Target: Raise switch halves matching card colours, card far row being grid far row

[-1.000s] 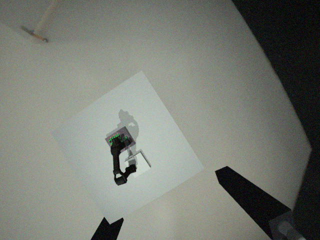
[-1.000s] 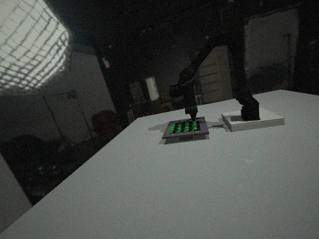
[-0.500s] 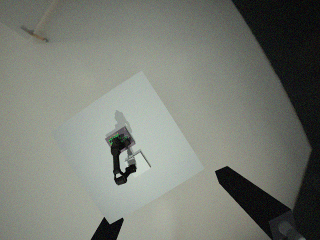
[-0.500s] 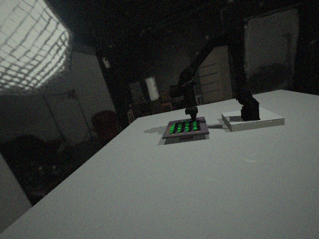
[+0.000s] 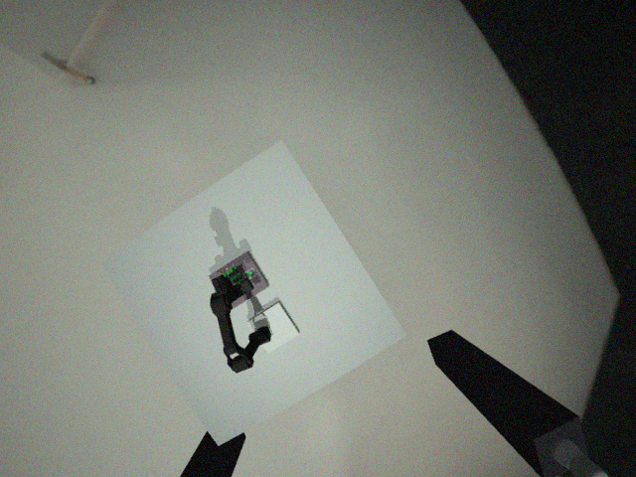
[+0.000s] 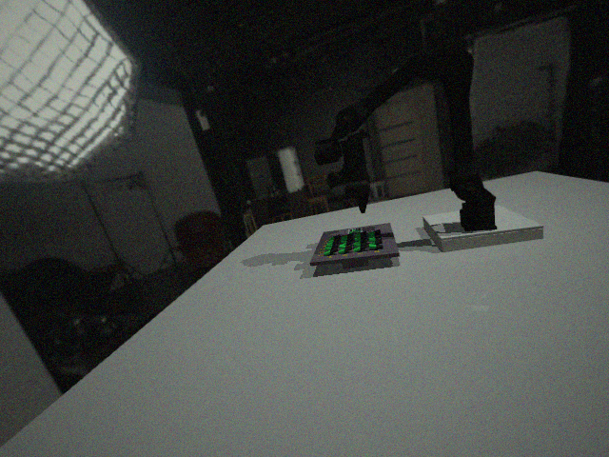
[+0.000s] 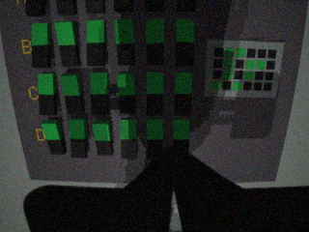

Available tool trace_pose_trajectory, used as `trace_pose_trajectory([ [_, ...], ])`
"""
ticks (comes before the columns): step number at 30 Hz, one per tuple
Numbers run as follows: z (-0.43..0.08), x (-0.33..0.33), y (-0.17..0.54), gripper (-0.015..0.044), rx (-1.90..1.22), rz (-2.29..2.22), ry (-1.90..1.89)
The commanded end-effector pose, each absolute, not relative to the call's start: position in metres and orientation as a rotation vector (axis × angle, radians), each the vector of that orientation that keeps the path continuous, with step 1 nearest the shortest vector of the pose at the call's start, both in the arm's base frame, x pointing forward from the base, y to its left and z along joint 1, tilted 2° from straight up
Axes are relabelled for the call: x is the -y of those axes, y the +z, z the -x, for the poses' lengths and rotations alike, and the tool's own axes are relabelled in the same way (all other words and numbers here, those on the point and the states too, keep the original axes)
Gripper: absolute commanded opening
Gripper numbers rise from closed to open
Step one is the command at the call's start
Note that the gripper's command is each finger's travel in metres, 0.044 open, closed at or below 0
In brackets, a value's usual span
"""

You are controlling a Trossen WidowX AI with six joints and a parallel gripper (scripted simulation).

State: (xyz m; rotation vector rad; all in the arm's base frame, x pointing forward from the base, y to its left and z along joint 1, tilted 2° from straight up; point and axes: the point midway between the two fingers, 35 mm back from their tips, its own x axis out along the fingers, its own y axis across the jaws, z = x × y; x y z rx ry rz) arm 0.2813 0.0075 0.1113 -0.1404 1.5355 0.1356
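The switch panel (image 5: 261, 281) (image 6: 389, 244) (image 7: 77, 170) carries rows of green-and-dark rocker switches. The wrist view shows rows B, C and D, with the far row cut off at the top. Which half is raised is hard to tell for most switches in the dim, grainy view. The small card (image 6: 354, 229) (image 7: 279, 60) is right of the grid, with four rows of green and dark squares. Its nearest row reads green, dark, green, then dark. My gripper (image 6: 363, 209) (image 7: 172, 154) is shut and empty, above the panel, its tips overlapping the view just below row D's right end.
The arm's white base block (image 5: 283, 328) (image 6: 491, 242) stands beside the panel on the pale table (image 5: 328, 287) (image 6: 304, 354). Arm shadows fall across the panel and table. In the wrist view a shadow covers the grid's right columns and the panel below the card.
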Motion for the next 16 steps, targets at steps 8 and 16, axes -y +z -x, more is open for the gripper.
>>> trace_pose_trajectory([
  [8,-0.3093,-0.0578,0.1179,0.0000,-1.529,0.145,0.148],
  [16,-0.3093,-0.0578,0.1179,0.0000,-1.529,0.145,0.148],
])
